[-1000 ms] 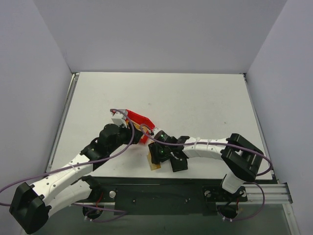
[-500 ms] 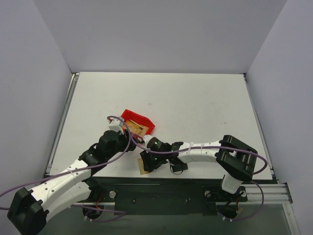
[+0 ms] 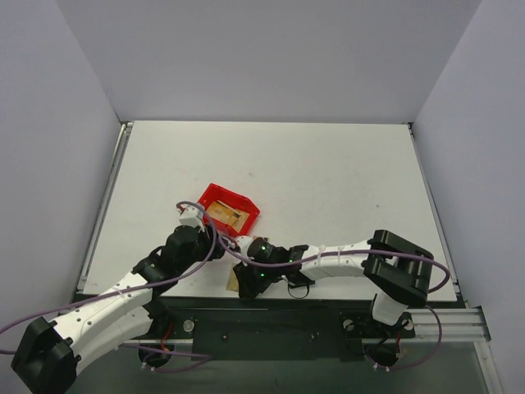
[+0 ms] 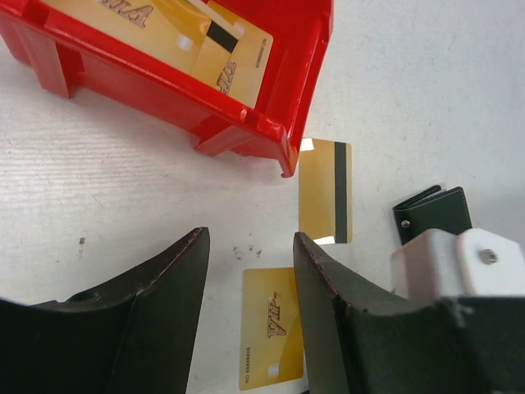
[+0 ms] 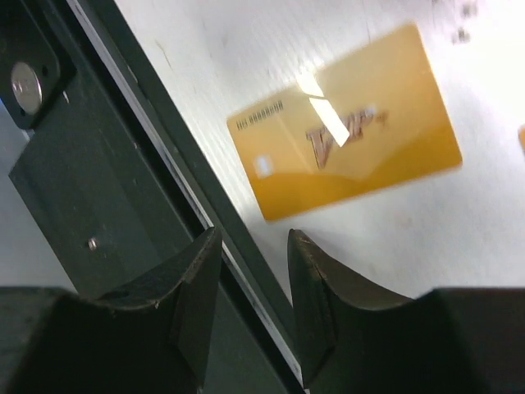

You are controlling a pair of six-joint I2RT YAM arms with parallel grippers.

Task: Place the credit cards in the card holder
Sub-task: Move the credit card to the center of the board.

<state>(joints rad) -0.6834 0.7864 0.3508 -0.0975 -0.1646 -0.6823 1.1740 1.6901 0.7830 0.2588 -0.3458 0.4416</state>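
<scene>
Little of the job looks done: none of the credit cards can be seen inside the card holder, and at least two lie loose on the desk (image 3: 328,164). Nearest, right at the desk's near edge, the right claw (image 5: 254,246) hangs with its jaws a little apart and nothing between them, partly over the dark rail. Just beyond it lies the VIP card (image 5: 344,156), flat and face up. Its long axis runs roughly square to the near edge, number end nearest that edge. A little farther in, the card holder (image 4: 433,210) lies black and seemingly folded, half hidden behind the right arm, so its contents cannot be told. Beside it the striped card (image 4: 320,193) lies stripe side up, its long axis roughly in line with the VIP card's and its far end just beside the corner of the red bin (image 4: 164,82). The left claw (image 4: 250,246) hovers here, jaws apart and empty. Farthest, toward the desk's middle, the bin holds more gold cards (image 4: 230,49); all of these seem left to load
</scene>
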